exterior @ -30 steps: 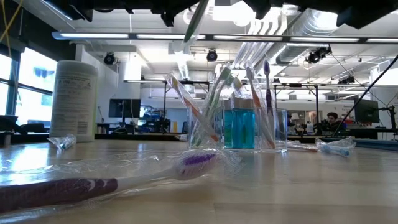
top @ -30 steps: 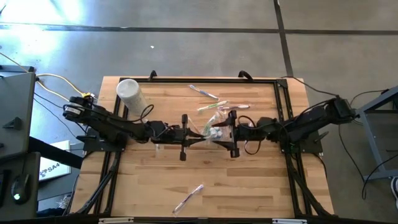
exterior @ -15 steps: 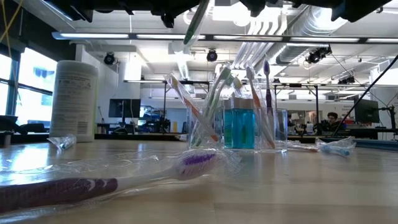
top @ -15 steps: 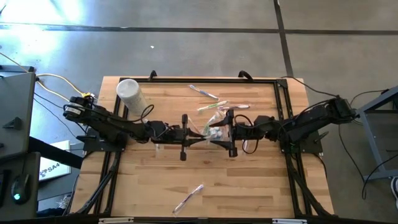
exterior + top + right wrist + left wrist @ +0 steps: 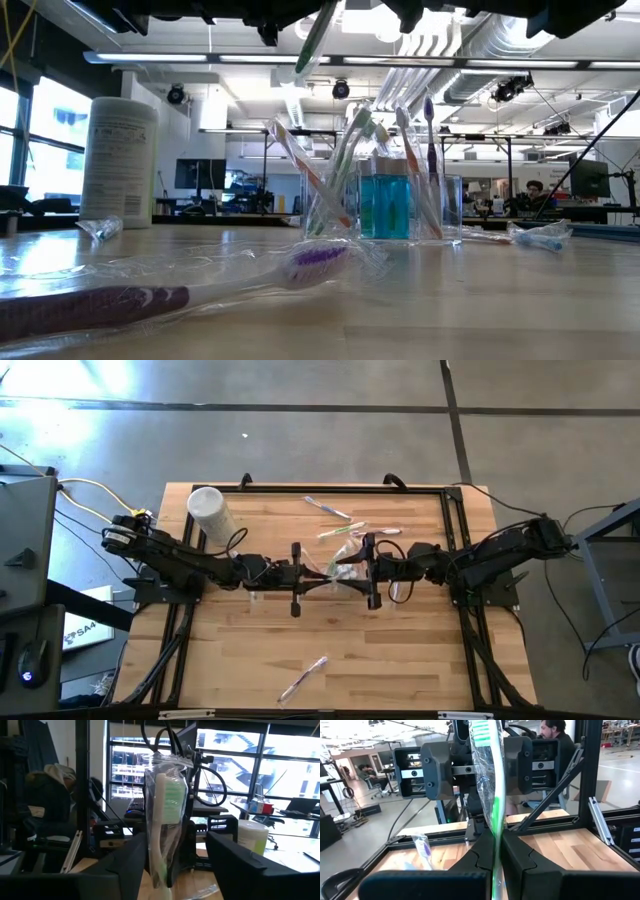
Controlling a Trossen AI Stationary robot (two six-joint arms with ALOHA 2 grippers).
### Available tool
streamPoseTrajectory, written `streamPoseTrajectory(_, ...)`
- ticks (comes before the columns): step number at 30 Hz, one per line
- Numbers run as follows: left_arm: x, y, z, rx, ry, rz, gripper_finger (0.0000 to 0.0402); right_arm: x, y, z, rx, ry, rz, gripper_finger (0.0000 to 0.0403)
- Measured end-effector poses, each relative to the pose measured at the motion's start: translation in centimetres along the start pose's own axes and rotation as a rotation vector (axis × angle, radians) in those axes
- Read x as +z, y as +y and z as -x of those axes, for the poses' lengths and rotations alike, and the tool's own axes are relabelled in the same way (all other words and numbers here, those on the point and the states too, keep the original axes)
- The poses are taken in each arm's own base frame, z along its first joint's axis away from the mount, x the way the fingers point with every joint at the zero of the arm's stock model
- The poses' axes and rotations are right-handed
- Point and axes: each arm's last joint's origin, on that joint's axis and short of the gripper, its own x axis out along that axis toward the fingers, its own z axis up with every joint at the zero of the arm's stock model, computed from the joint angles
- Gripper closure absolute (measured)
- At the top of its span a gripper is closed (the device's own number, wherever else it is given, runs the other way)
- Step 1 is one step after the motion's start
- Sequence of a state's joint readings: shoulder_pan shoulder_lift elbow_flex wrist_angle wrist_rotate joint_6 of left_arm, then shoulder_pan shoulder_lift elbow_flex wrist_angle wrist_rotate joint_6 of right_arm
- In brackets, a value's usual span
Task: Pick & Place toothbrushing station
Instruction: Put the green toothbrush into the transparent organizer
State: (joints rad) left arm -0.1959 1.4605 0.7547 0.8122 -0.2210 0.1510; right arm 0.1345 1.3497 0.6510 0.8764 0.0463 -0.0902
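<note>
Both arms meet over the middle of the wooden surface (image 5: 400, 640). Left gripper (image 5: 496, 851) has its jaws clenched on a green wrapped toothbrush (image 5: 492, 795), held upright, head end up, inside crinkly clear wrap. Right gripper (image 5: 172, 852) faces it from the right with jaws released and wide, the wrapped toothbrush standing between its fingers (image 5: 235, 855) but not touched by them as far as can be seen.

The toothbrushing station (image 5: 385, 205), a clear holder with a blue middle section, sits on the surface at centre, directly under the two grippers. Several toothbrushes lean in it at angles; it is almost lost against the wood from above.

Around it:
- white tub (image 5: 210, 510), upright at the far left corner, well apart from the holder.
- purple wrapped toothbrush (image 5: 150, 290), lying flat near the front edge.
- more wrapped toothbrushes (image 5: 335, 520) scattered on the far side, just beyond the grippers.
- small wrapped item (image 5: 540, 237) to the right of the holder in the low view.
</note>
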Motion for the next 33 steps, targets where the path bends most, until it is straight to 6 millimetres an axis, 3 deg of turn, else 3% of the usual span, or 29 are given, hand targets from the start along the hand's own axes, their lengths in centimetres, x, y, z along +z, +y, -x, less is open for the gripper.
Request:
streamPoseTrajectory(15,0.1,0.1,-0.1,0.029,0.003,0.005,0.0394,0.0,0.0,0.0,-0.003,0.0,0.0,0.0229)
streamPoseTrajectory(25,-0.6,-0.5,-2.3,0.022,0.043,-0.035,0.0394,-0.2,0.0,0.0,-0.001,0.021,0.001,0.0229)
streamPoseTrajectory(33,-0.5,-0.5,-2.4,0.022,0.042,-0.041,0.0393,-0.5,0.0,0.0,0.0,0.052,0.003,0.0229)
